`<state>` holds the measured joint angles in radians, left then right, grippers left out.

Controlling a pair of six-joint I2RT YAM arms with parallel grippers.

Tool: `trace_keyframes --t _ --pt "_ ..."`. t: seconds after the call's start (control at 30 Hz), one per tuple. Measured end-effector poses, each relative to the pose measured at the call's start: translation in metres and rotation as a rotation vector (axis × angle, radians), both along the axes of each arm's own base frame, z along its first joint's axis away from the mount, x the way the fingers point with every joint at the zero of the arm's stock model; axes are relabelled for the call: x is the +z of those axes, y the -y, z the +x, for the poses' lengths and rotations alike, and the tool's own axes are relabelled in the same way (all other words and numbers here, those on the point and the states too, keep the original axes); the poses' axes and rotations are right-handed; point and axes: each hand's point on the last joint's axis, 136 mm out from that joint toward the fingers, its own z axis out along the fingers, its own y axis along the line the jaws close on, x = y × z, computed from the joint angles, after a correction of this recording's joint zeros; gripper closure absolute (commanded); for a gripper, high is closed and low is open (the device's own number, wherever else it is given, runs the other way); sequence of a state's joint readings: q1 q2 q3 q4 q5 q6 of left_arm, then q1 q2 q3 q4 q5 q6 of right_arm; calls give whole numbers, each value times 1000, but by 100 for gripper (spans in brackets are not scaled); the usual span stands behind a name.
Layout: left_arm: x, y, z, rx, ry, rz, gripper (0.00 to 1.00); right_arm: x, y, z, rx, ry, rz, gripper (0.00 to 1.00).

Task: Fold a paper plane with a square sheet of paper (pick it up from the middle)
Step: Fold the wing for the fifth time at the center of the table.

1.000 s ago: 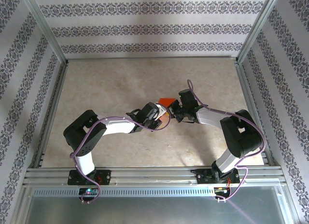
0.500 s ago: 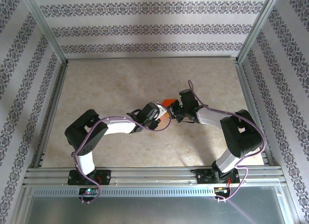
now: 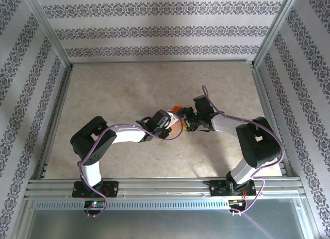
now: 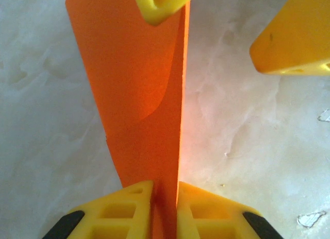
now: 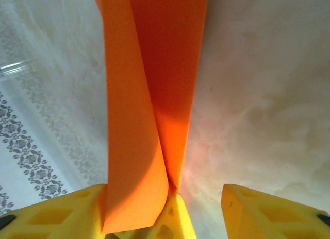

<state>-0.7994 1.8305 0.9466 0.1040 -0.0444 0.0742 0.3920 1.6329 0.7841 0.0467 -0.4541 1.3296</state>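
The square sheet of paper [image 4: 136,95], doubled into a long strip, hangs above the worktop [image 3: 129,84] mid-scene between the arms. The left hand [image 4: 165,190] is still closing on its left end. From there the strip's long axis runs straight toward the right hand [image 5: 203,192], whose jaws stand parted, the paper seemingly just brushing one finger.

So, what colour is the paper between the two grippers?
The paper is plain bright orange-red, unmarked; clearest in the left wrist view.
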Motion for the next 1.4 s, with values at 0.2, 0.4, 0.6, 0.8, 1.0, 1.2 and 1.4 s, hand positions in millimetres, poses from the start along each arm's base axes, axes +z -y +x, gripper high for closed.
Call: trace_keyframes --t 0.2,0.4,0.6,0.8,1.0,1.2,1.4 --pt "0 8 0 -14 -28 -17 88 -4 8 0 8 2 -27 37" --pt "-1 12 -3 -13 -63 -32 90 -5 16 2 4 8 -43 35" --pt "-6 14 -6 -11 -99 -36 92 3 29 9 -3 54 -65 21" --pt "-6 16 -9 -15 -124 -43 95 22 47 20 -9 141 -81 18" --pt "-7 23 -11 -25 -166 -57 98 34 64 29 -26 200 -98 17" --pt "-8 32 -14 -40 -218 -66 100 38 74 31 -33 221 -112 17" --pt "-8 39 -20 -41 -296 -96 100 38 77 30 -30 230 -120 17"
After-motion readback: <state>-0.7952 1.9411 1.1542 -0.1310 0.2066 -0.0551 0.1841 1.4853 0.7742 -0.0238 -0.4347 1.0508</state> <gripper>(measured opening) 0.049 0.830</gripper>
